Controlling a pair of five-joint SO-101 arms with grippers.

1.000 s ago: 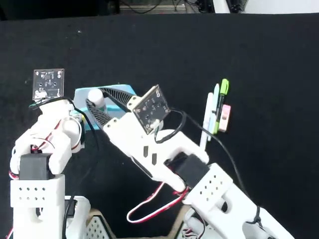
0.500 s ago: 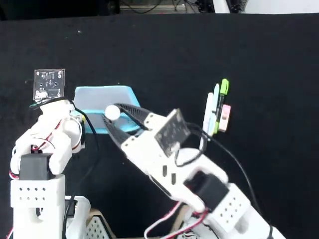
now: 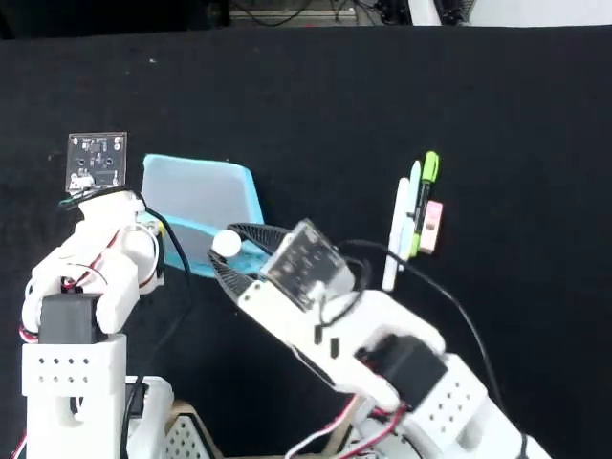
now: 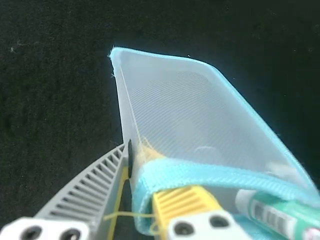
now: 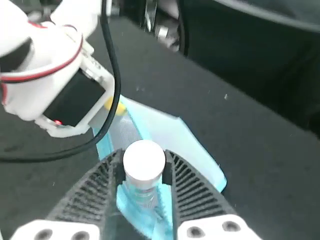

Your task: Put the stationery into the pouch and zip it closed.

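A light blue mesh pouch (image 3: 203, 194) lies left of centre. My left gripper (image 3: 159, 245) is shut on the pouch's near rim (image 4: 200, 172) and holds the mouth up; its point between the fingers is (image 4: 137, 200). My right gripper (image 3: 230, 258) is shut on a white-capped glue stick (image 3: 227, 243), held tilted at the pouch mouth. In the right wrist view the glue stick (image 5: 144, 161) is between the ribbed fingers of my right gripper (image 5: 144, 175) over the pouch (image 5: 172, 142). Its green-labelled body (image 4: 272, 212) pokes in at the opening. Pens (image 3: 411, 206) and a pink eraser (image 3: 432, 227) lie at the right.
The table is covered in black cloth (image 3: 316, 96). The left arm's white body (image 5: 47, 60) stands close beside the pouch, with a black cable (image 5: 112, 75) hanging across. A small circuit board (image 3: 96, 161) is mounted on the left arm's wrist.
My right gripper has carried the glue stick from over the pouch's far part back toward the near rim and mouth. More of the pouch now shows. The left arm has kept still.
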